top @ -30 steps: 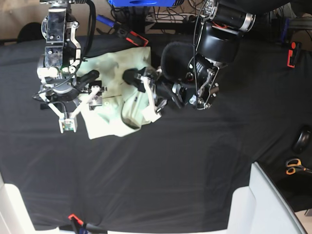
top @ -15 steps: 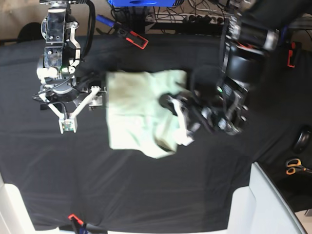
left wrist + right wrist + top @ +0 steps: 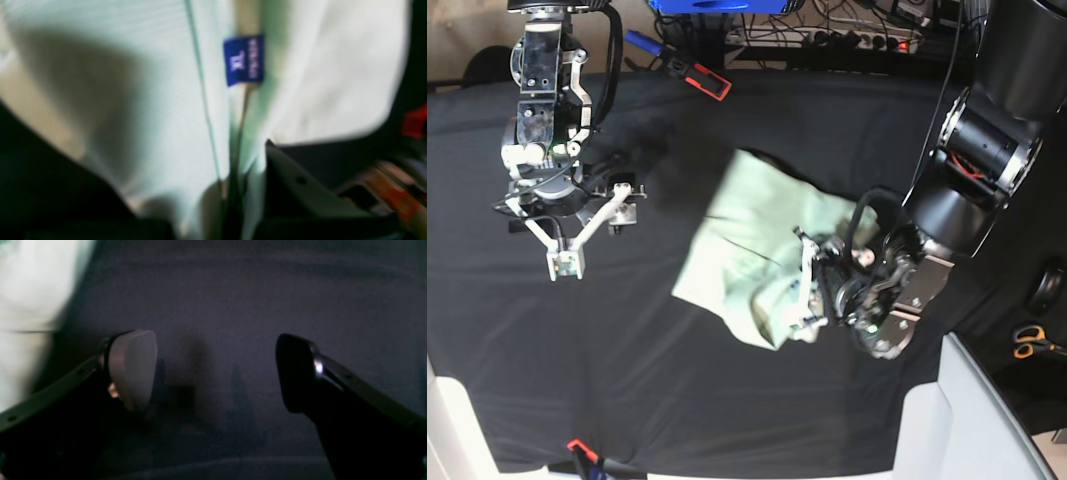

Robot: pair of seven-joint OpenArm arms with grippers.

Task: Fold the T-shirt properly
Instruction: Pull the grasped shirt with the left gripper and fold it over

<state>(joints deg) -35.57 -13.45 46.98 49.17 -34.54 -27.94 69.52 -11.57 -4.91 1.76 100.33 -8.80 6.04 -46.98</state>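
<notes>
The left gripper (image 3: 805, 282), on the right side of the overhead view, is pinched tight on a bunched fold of the T-shirt (image 3: 745, 255); through its wrist camera the pale mint cloth runs straight down into the closed fingers (image 3: 290, 186), with a small blue tag (image 3: 244, 60) reading XL just above the grip. From there the shirt spreads up and to the left as a rumpled, slanted patch over the middle of the black table cover (image 3: 727, 400), its far corner pointing toward the back of the table. The right gripper (image 3: 595, 222), over on the left of the overhead view, stands wide apart and empty, fingers (image 3: 133, 368) hovering over bare black cloth, with a blurred edge of the shirt just off to its side. A pair of scissors (image 3: 1030, 342) lies at the far right edge.
</notes>
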